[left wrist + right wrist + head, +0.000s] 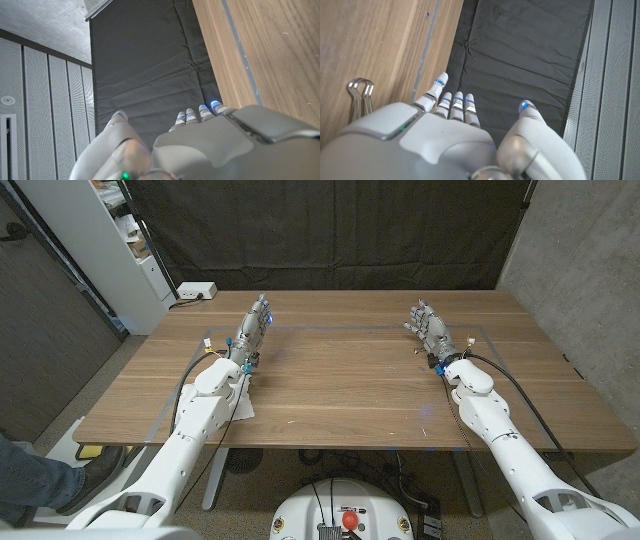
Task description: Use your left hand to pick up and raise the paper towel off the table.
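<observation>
Two robot hands above a wooden table, paper towel tucked under the left arm.

The table [340, 380] is smooth brown wood grain with a thin taped rectangle on it. The left hand [255, 325] and right hand [432, 330], both of grey metal and white plastic, hold nothing, their fingers [202, 111] straight and slightly apart. One flat white paper towel [241, 406] lies near the table's front edge, partly hidden beneath the left forearm. One white power strip [196, 291] sits at the far left corner, before a creased black curtain [330, 230].

White paper towel [240, 406], flat on table, partly under left forearm
</observation>
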